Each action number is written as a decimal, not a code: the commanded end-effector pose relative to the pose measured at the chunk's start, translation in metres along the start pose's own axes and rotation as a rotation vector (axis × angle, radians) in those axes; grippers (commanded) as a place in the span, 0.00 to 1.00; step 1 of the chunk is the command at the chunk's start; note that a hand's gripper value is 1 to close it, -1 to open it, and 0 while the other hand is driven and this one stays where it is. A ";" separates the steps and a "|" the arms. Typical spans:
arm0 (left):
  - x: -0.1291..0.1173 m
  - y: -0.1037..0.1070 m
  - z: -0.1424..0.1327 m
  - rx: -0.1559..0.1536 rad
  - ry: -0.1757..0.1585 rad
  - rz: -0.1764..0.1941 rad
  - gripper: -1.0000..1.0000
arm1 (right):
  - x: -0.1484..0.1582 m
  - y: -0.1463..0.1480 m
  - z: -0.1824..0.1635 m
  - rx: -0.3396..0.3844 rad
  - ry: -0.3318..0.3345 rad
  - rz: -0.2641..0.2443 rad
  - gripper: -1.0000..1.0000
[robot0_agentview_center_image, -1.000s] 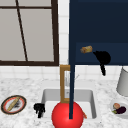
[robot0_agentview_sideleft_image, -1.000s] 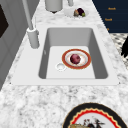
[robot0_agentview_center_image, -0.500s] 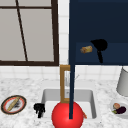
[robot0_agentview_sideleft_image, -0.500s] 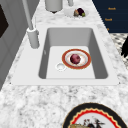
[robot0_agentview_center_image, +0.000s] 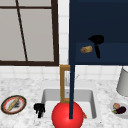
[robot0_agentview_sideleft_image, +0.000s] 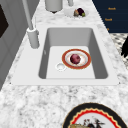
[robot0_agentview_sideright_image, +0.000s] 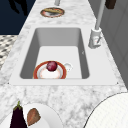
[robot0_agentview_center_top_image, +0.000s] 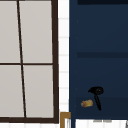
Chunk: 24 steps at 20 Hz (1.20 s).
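Right hand up inside open cabinet, fingers pointing left, only one hanging down, holding nothing; small tan roll just beside, at left. Best approached slowly, sideways, palm level with roll. Left hand idle at sink edge.

patterned plate: cut off by bottom edge | right hand: finger pose too blurred

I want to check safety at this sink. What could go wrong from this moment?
The right hand is high in the blue cabinet, and the small tan thing beside it seems unheld; it might fall. Below, the plate with a dark red fruit in the sink could be hit.
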 end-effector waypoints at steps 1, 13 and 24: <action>0.000 0.000 0.000 0.000 0.000 0.000 0.50 | 0.005 -0.010 -0.020 0.092 -0.004 -0.011 0.00; 0.000 0.000 0.000 0.000 0.000 0.000 0.50 | 0.020 -0.024 -0.068 0.349 -0.018 0.015 0.00; 0.000 0.000 0.000 0.000 0.000 0.000 0.50 | 0.024 -0.014 -0.110 0.559 -0.006 0.020 0.00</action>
